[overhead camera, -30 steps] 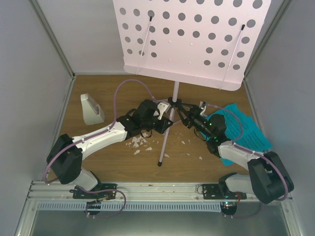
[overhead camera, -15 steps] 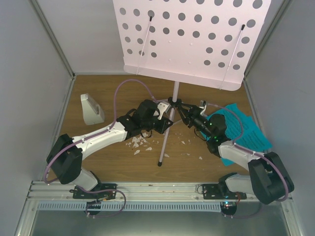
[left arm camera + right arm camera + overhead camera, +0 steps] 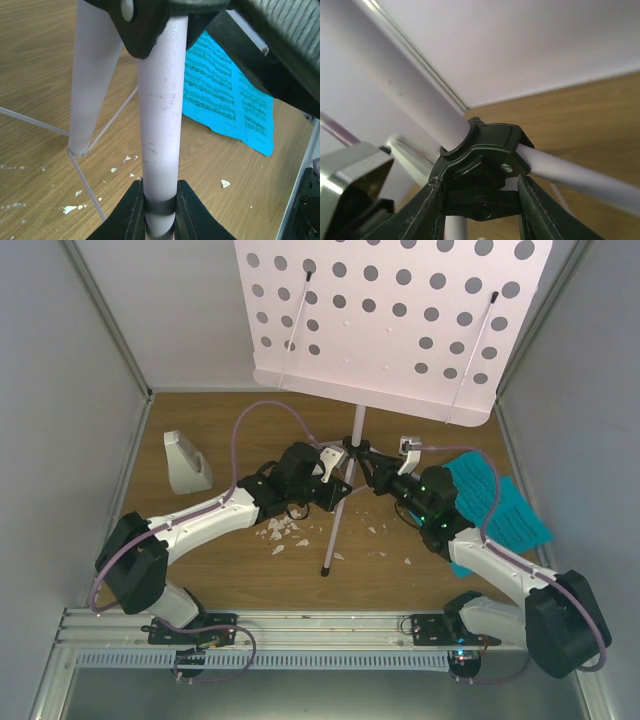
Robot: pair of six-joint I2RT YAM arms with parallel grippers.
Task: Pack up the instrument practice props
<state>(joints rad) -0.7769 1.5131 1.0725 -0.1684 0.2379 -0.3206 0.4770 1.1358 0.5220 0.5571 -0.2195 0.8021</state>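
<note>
A: What does the left pincer (image 3: 159,212) have hold of?
B: It is clamped on the pale pole (image 3: 159,125) of the music stand (image 3: 357,425), its fingers (image 3: 131,215) pressed to either side. The right pincer (image 3: 480,215) is closed from the opposite side on the black hub (image 3: 480,165) where the legs meet. The stand rises upright between the two.
A: So where does the danger lie?
B: Closest in, the pole is smooth and the left pincer's hold is narrow. A twist from the right pincer could make the pole slide or turn in the grip. If the two pull unevenly, the hub gets wrenched.
A: And just past the pincers?
B: A leg (image 3: 92,95) and thin wire braces (image 3: 88,187) splay right beside the left pincer. Folding them may trap a finger or drag them through the white crumbs (image 3: 283,530) beneath it.
A: Farther out?
B: The cyan sheet music (image 3: 505,505) lies flat beyond the right pincer, partly under its arm, and a swinging leg could crumple it. The white metronome (image 3: 187,462) sits well apart on the left pincer's outer side, safe unless the stand topples that way.
A: And the top?
B: The perforated plate (image 3: 400,325) stands high above both pincers. Held so low, the stand looks top-heavy, and a quick tilt could knock the plate into a wall.
</note>
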